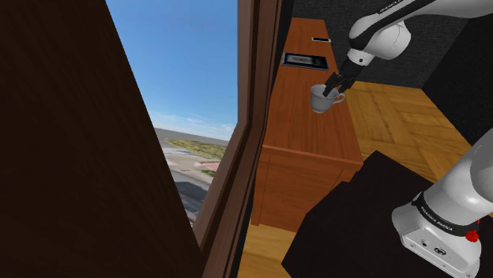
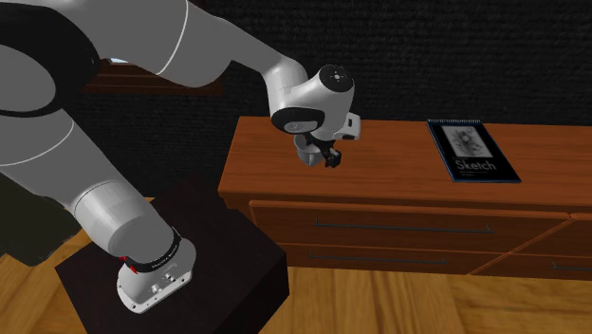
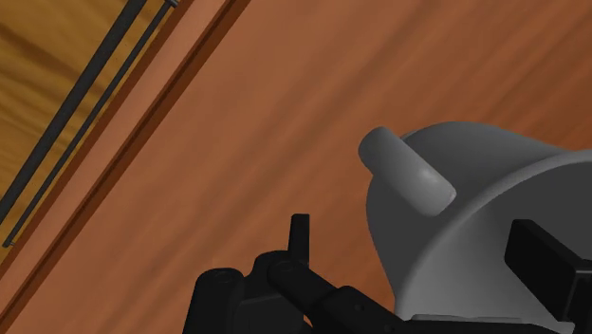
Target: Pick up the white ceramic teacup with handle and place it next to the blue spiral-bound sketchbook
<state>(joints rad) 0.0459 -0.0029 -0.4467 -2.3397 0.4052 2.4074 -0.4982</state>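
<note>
Teacup: the teacup [image 1: 322, 99] is standing just under the jaws, on the dresser [image 2: 379, 185] top, with its handle [image 3: 408, 171] sticking out to one side of them.
Jaws: the gripper [image 1: 336, 82] is still open around the cup's rim, one finger sitting inside the bowl and the other outside the wall.
Sketchbook: the sketchbook [image 2: 471, 150] is lying flat on the same top, well apart from the jaws.
Step in hand: getting the jaws around the cup's rim to grasp it, as I judge it.
Doing it well: a rim pinch is a thin hold, so it is worth travelling slowly, keeping the cup upright, aiming for bare wood just beside the book's edge, and letting go only once the base is resting.
Hard to make out: the base is probably resting on the wood. In the second exterior view the hand is covering the cup, and the wrist view is cutting off its far side.
</note>
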